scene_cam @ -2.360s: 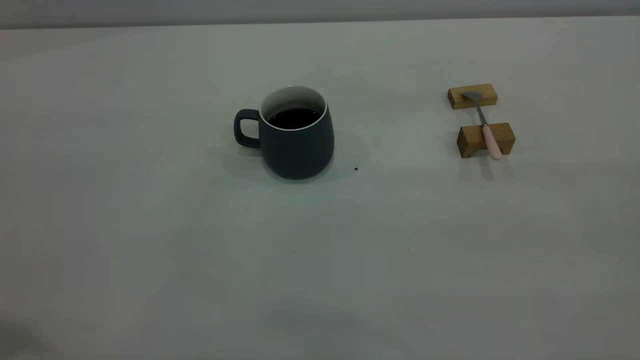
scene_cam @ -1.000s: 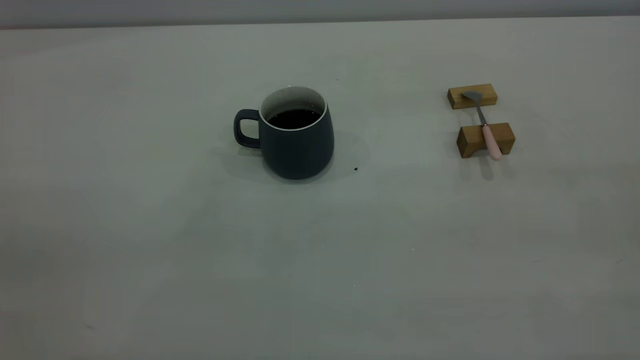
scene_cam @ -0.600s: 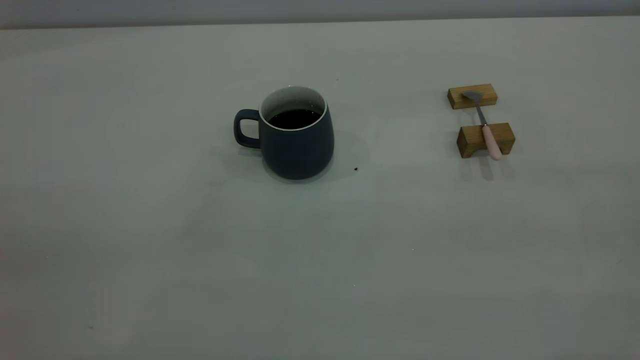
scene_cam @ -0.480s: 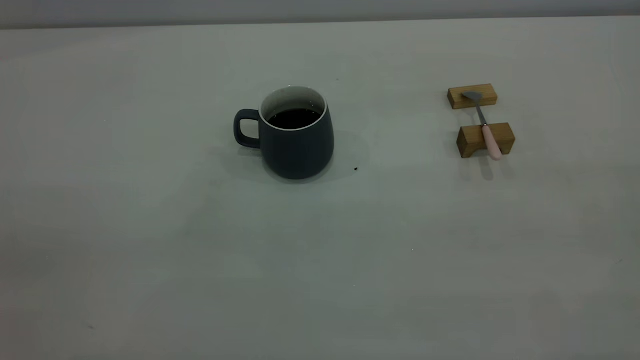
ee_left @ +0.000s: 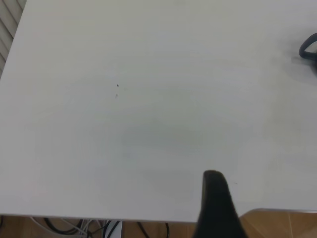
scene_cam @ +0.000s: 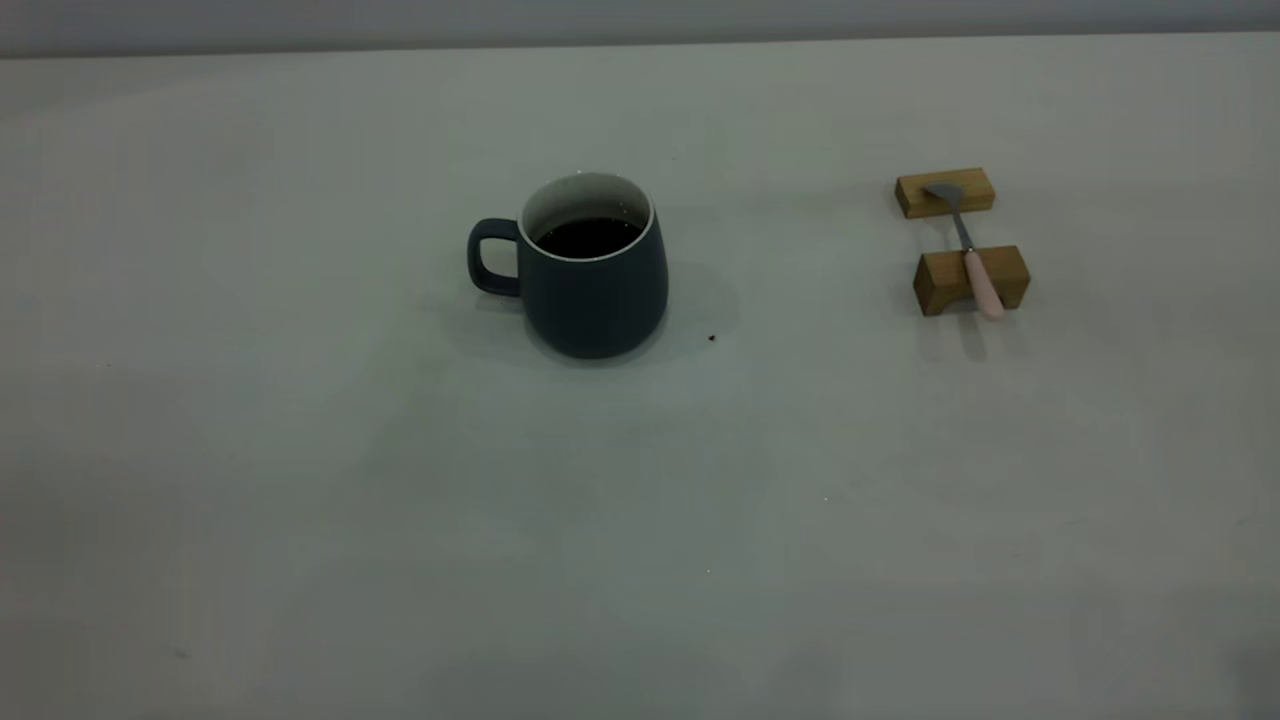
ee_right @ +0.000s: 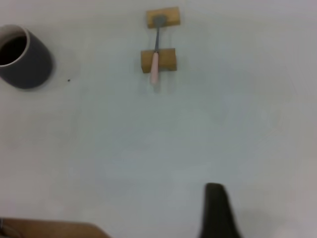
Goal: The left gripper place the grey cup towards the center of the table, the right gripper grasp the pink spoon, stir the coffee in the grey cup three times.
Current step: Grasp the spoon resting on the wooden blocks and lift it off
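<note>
Left gripper [ee_left: 214, 198]: black robot arm end, one slim dark finger visible in its wrist view, high above bare table near the table's edge. Jaw state cannot be told. Holds nothing visible.

Right gripper [ee_right: 216, 210]: black arm end, one tapered finger visible in its wrist view, above open table. Jaw state likewise cannot be told. Neither gripper appears in the exterior view.

Grey cup [scene_cam: 594, 270]: dark slate mug, pale interior, upright near the table's middle, loop handle turned toward the left arm's side. Contains coffee [scene_cam: 590, 237], dark and glossy, sitting below the rim. Only the handle's edge shows in the left wrist view, well apart from that finger.

Pink spoon [scene_cam: 974, 256]: slim, pale pink handle, metal neck and bowl, bridging two tan wooden blocks [scene_cam: 971, 279], well to the right of the cup. Long axis runs front to back; handle end overhangs the nearer block. The right arm is judged the nearer.

Table [scene_cam: 300, 500]: plain off-white surface.

Judgement: cup seems already central; spoon pickup appears next.
</note>
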`<act>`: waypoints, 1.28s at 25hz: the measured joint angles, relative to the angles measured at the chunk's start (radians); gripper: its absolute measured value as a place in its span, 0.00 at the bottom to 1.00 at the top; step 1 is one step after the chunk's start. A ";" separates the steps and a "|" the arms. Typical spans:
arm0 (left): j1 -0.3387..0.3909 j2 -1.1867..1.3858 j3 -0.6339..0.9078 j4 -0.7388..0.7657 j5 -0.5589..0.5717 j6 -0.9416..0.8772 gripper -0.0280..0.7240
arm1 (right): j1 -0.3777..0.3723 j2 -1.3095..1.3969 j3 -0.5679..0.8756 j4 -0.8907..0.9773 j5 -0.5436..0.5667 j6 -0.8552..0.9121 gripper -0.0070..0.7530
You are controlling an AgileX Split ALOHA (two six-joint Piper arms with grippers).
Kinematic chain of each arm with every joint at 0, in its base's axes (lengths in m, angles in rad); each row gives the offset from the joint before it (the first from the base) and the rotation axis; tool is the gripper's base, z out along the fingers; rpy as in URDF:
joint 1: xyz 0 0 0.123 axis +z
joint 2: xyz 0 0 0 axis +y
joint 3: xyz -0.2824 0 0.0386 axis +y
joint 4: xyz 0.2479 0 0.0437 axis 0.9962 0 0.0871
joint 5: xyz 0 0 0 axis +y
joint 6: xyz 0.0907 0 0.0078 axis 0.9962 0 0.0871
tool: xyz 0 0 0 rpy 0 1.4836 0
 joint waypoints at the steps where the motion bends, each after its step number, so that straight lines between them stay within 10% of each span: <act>1: 0.000 0.000 0.000 0.000 0.000 0.001 0.80 | 0.000 0.068 -0.005 0.016 -0.048 -0.014 0.83; 14: 0.000 0.000 0.000 0.000 0.000 0.001 0.80 | 0.100 0.955 -0.187 0.242 -0.425 -0.278 0.97; 32: 0.000 0.000 0.000 0.000 0.000 0.001 0.80 | 0.211 1.546 -0.524 0.257 -0.481 -0.313 0.95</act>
